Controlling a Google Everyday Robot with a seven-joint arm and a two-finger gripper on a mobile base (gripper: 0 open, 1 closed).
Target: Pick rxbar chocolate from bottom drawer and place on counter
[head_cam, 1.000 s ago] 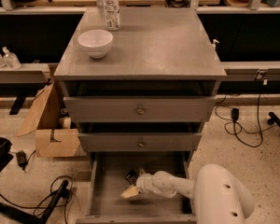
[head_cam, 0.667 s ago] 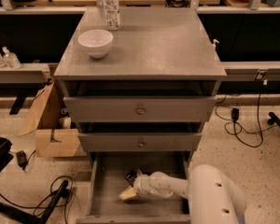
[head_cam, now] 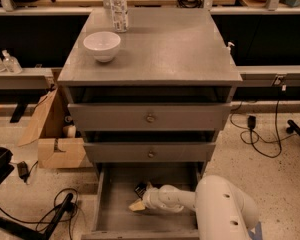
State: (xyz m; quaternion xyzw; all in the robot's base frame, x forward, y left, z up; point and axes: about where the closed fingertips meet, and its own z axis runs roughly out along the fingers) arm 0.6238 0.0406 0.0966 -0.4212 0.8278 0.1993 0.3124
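The bottom drawer is pulled open below the two closed grey drawer fronts. The rxbar chocolate shows as a small black wrapper on the drawer floor near the back. My gripper reaches into the drawer from the right on a white arm, its pale fingertips right beside the bar. The bar is partly hidden by the fingers. The grey counter forms the cabinet top above.
A white bowl and a clear plastic bottle stand at the counter's back left. A cardboard box sits left of the cabinet. Cables lie on the floor at both sides.
The view has not shifted. The arm has stayed in the drawer with little visible movement, its tip still beside the black bar.
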